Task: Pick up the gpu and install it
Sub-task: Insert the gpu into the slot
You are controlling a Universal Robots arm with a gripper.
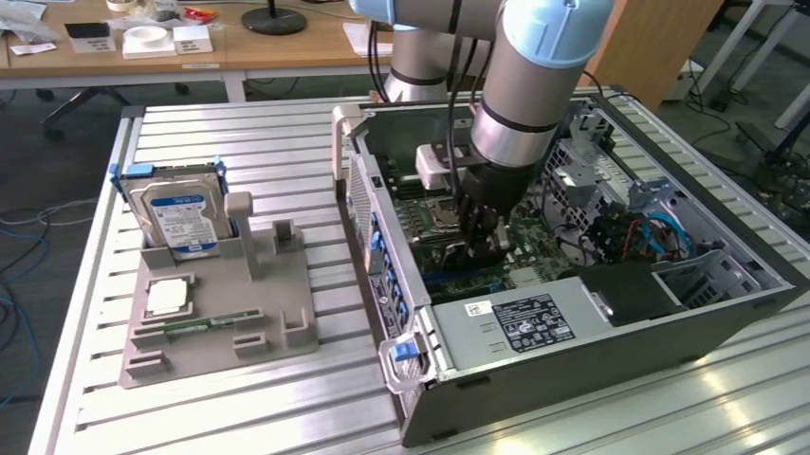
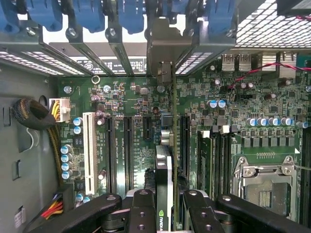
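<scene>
A: Wrist view, nearest first: the gripper (image 2: 164, 206) is clamped on the gpu (image 2: 164, 167), held edge-on just above the motherboard (image 2: 141, 97).

B: Risk, I'd judge: any tilt misses the slot, or the bracket snags; beyond the motherboard's case, one hard drive (image 1: 180, 216), one memory stick (image 1: 190, 327), one gray holder (image 1: 260, 318).

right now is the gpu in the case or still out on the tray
In the case. The gpu stands on edge over the motherboard slots, held between the tool fingers; whether it is fully seated, cannot tell.
</scene>
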